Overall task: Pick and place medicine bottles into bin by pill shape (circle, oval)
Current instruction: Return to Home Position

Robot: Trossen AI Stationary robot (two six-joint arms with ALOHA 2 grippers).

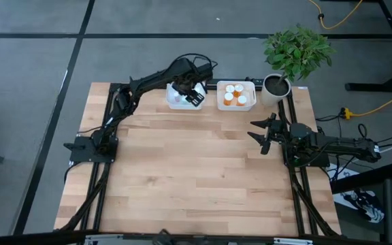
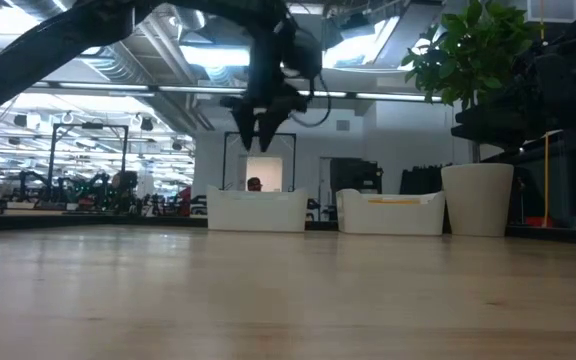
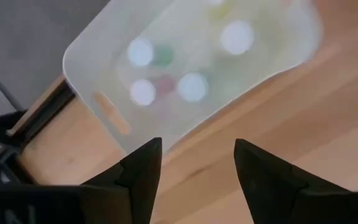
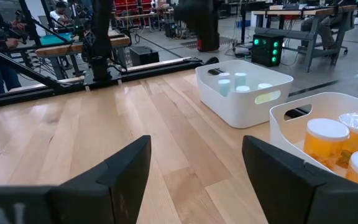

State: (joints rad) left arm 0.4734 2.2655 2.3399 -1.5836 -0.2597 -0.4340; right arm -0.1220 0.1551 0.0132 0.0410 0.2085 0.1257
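Note:
Four orange bottles with white caps stand in the right white bin at the table's far edge; some also show in the right wrist view. Small white-topped vials stand in the left white bin. My left gripper hovers open and empty above the left bin's near right corner; in the low view it hangs well above the bin. My right gripper is open and empty at the table's right side.
A potted plant in a white pot stands at the far right corner beside the right bin. The wooden table stretches toward the near edge. People and workbenches show in the room beyond the table.

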